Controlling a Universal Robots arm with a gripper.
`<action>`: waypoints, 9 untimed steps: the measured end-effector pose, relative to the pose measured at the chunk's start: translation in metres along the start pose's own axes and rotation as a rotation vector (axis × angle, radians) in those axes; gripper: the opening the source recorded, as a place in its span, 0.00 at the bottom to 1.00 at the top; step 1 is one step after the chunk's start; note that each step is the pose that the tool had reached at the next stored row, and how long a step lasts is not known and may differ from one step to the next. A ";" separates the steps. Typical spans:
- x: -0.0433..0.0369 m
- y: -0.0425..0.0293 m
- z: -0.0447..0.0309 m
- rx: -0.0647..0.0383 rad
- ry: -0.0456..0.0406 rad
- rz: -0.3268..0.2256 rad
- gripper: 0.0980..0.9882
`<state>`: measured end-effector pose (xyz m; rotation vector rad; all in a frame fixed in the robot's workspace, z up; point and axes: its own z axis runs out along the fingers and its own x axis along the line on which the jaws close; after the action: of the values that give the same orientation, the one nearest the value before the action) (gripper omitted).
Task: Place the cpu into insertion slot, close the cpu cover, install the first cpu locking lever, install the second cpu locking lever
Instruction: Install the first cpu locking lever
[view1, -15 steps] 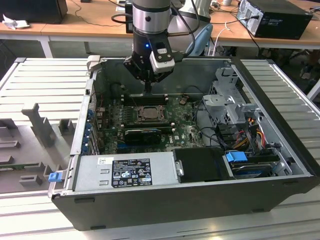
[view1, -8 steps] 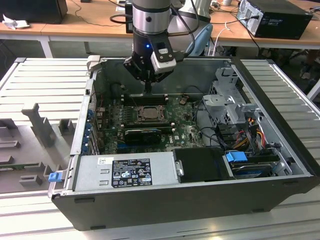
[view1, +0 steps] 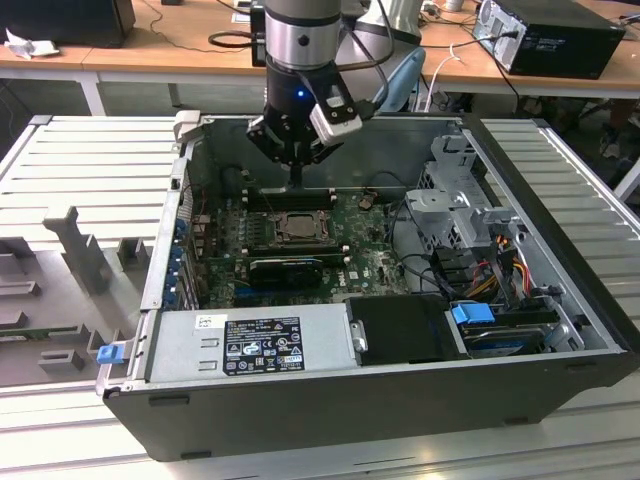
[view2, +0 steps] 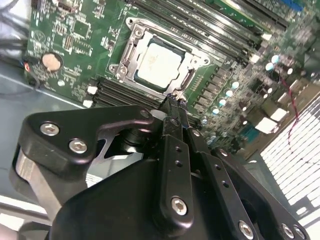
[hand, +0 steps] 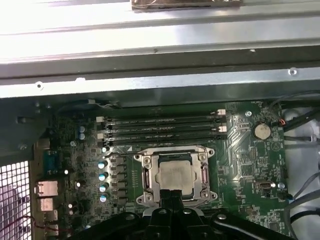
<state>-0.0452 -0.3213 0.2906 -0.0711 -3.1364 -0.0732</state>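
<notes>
The cpu (view2: 159, 64) (hand: 175, 175), a pale silver square, lies flat in the insertion slot (view1: 297, 227) on the green board. The cpu cover (view2: 131, 47) (hand: 148, 176), a silver frame, lies down around the chip's edges. My gripper (view1: 296, 180) hangs upright above the back edge of the socket, apart from it. In both wrist views its black fingers are pressed together into one narrow tip (view2: 175, 100) (hand: 172, 194) just beside the socket frame. The gripper is shut and holds nothing.
Long black memory slots (hand: 160, 127) run beside the socket, with a coin battery (hand: 260, 131) farther off. A power supply (view1: 250, 345) fills the case front; a drive cage (view1: 455, 205) and cables (view1: 500, 260) crowd the exterior view's right. Case walls (view1: 170, 230) enclose everything.
</notes>
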 end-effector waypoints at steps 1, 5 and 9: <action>0.0002 0.0000 0.0004 0.000 -0.0004 -0.017 0.01; 0.0158 -0.0008 0.0029 -0.001 -0.0090 -0.019 0.01; 0.0375 -0.0019 0.0091 -0.001 -0.0141 -0.019 0.01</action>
<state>-0.0828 -0.3211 0.2815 -0.0422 -3.1515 -0.0752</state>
